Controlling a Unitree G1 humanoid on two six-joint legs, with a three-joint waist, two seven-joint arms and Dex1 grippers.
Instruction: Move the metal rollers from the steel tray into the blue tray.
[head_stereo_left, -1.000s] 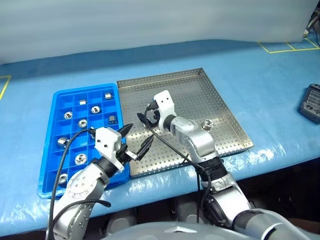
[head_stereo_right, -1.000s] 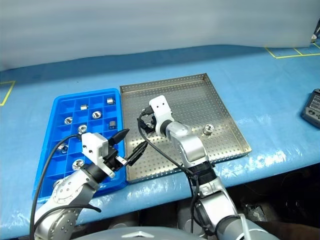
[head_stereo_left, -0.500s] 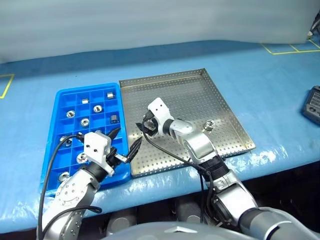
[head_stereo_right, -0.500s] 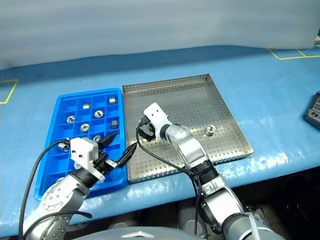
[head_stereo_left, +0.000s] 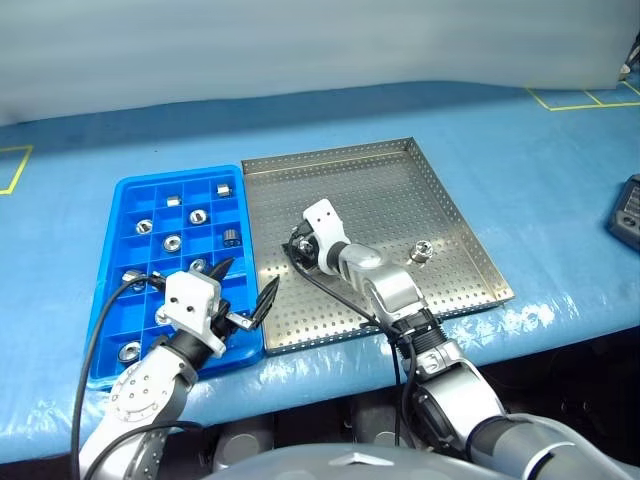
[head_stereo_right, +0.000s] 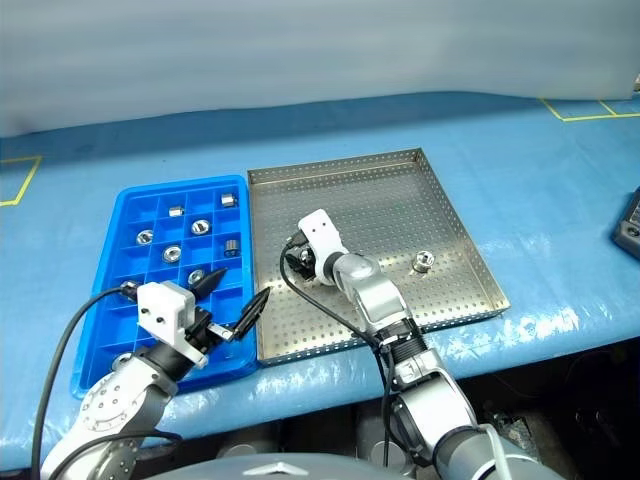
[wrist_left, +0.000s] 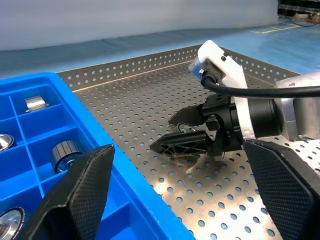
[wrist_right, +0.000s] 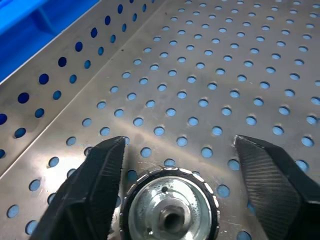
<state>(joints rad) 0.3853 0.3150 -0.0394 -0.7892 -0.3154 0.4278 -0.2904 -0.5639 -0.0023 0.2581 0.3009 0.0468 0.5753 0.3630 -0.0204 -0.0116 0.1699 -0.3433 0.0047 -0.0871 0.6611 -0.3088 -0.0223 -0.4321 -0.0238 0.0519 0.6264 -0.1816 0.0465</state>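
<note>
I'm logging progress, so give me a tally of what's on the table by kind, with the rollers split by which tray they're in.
Metal rollers in the steel tray: 2
Metal rollers in the blue tray: 10 visible
Trays: 2
Dark handheld device at the table's right edge: 1
Total: 15

My arms are rounded silver-grey metal shells with black joint rings. Each hand, left hand (head_stereo_left: 243, 290) and right hand (wrist_left: 192, 131), wears a white boxy camera housing at the wrist, textured black tapered fingers (wrist_left: 75, 192), and loose black cables looping off the side.
</note>
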